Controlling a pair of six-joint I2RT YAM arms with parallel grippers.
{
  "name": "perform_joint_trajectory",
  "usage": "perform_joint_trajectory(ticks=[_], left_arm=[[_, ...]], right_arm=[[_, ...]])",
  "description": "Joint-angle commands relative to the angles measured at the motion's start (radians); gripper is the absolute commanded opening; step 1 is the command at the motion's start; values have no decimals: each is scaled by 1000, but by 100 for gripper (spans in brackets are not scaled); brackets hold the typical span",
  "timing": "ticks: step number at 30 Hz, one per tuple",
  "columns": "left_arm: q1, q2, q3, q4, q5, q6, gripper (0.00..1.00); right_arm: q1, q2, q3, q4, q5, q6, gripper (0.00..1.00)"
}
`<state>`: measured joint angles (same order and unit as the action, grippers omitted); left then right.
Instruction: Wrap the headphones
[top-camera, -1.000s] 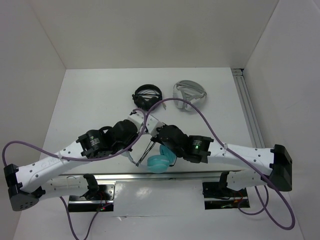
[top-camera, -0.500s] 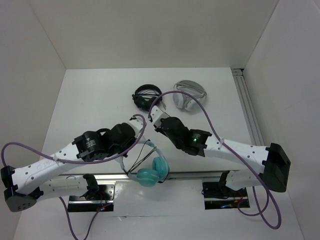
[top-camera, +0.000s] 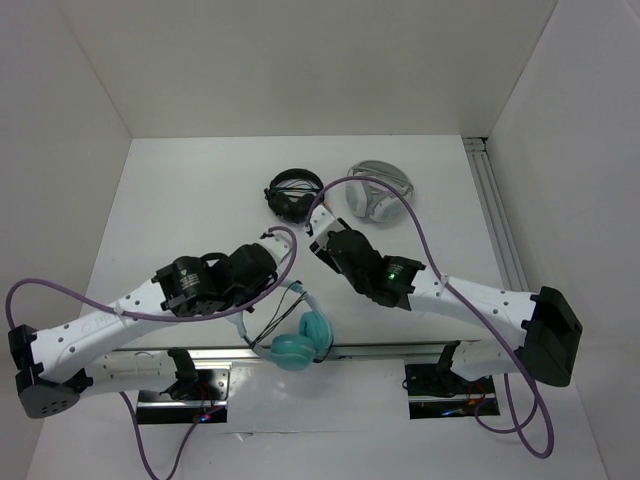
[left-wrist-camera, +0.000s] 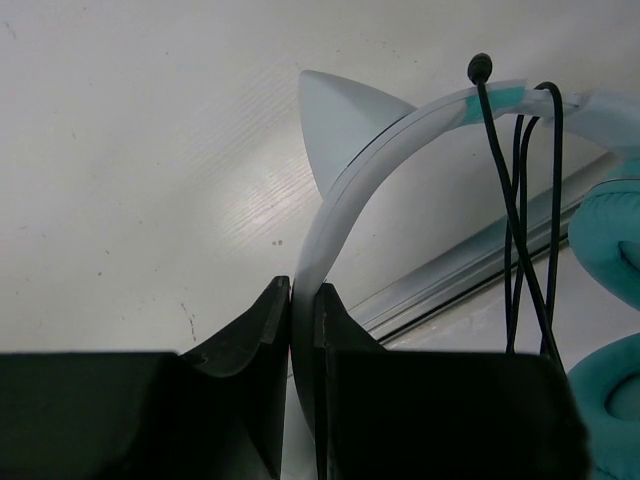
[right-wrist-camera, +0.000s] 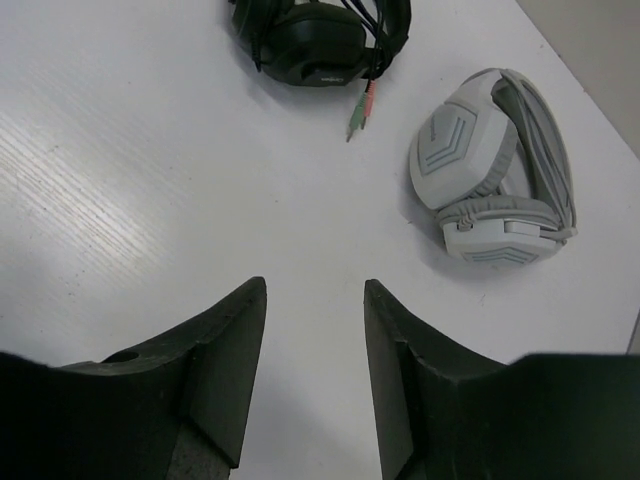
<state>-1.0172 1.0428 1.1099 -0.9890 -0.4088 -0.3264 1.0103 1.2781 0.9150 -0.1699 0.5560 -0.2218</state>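
Judged as done with the cable (left-wrist-camera: 520, 200), about to set the headphones down. Pinched by the headband (left-wrist-camera: 335, 210) between the left fingers (left-wrist-camera: 270, 315), which press together on the pale band just below a cat-ear point (left-wrist-camera: 340, 120): the headphones (top-camera: 300, 338), at the middle of the near edge of the table (top-camera: 180, 200). Teal ear cups (top-camera: 315, 328) off to the right of that grip, just beside the metal rail (top-camera: 380, 348) along the near edge; cannot tell whether resting or hanging. Draped over the band close to the ear-cup end, in a few black strands, with more trailing slack below: the cable, not snug.

Spread wide and holding nothing: the right fingers (right-wrist-camera: 245, 330), well apart from the headphones and aimed over bare table toward the far edge. Beyond them, near the middle of the far edge, the black headphones (right-wrist-camera: 320, 35) and, to their right, the grey-white headphones (right-wrist-camera: 495, 170), neither part of this task.

Called for next, in all likelihood: setting the headphones down on the table and opening the left fingers to let go of the band.
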Motion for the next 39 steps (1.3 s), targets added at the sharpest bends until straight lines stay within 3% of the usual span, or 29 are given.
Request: perform_joint_trajectory(ticks=[1,7,15,20,21,22,32,39], left_arm=[[-3,26,51,-2,-91,-69,0],[86,59,61,50,-212,-161,0],[193,48,-10,220,-174,-188,0],[193,71,-28,230,-174,-212,0],[193,86,-28,230,-174,-221,0],[193,98,-28,230,-174,-221,0],[169,149,-16,308,-182,-322,0],[126,377,68,484,-179,-365,0]], right_arm=[[-9,-66,7,60,-25,71,52],[-9,-138,64,-43,65,243,70],[10,-238,96,-143,41,320,76],[33,-264,105,-189,50,355,84],[33,-264,105,-203,59,367,98],[33,-264,105,-203,59,368,100],[42,-292,200,-328,128,502,100],[42,-310,361,-544,287,610,100]])
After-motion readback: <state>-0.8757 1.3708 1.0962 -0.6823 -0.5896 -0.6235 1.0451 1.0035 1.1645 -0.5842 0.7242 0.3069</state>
